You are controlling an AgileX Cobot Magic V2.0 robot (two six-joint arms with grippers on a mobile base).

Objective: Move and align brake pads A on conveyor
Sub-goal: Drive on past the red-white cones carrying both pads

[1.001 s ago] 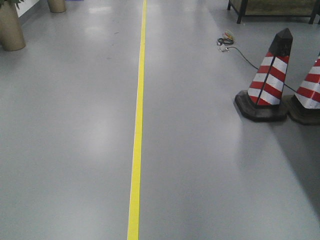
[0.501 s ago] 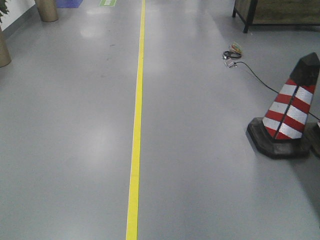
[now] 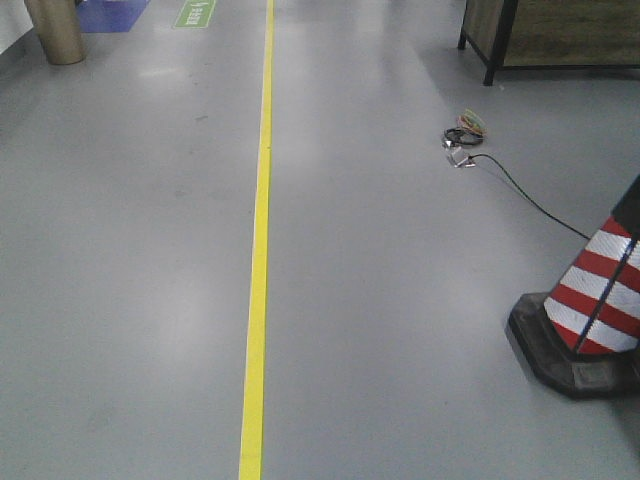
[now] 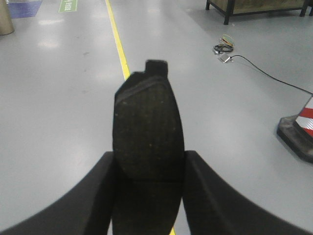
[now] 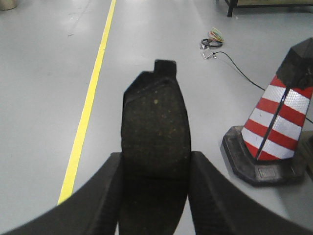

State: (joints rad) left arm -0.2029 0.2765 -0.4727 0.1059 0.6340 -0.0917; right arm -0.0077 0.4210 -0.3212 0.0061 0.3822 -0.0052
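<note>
My left gripper (image 4: 148, 161) is shut on a brake pad (image 4: 146, 127), a dark gritty oblong that sticks forward between the two black fingers (image 4: 93, 196) and is held above the grey floor. My right gripper (image 5: 155, 161) is shut on a second brake pad (image 5: 155, 127) in the same way. Neither gripper nor pad shows in the front view. The conveyor is out of view in all frames.
A yellow floor line (image 3: 258, 250) runs straight ahead. A red-and-white traffic cone (image 3: 590, 310) stands close at the right, also in the right wrist view (image 5: 274, 127). A cable (image 3: 520, 190) trails to a small bundle (image 3: 462, 130). A dark bench (image 3: 550, 35) stands far right.
The floor view has moved forward along the yellow line. The cones have slid right and nearer; only one stays in view. The planter at far left has drifted off.
</note>
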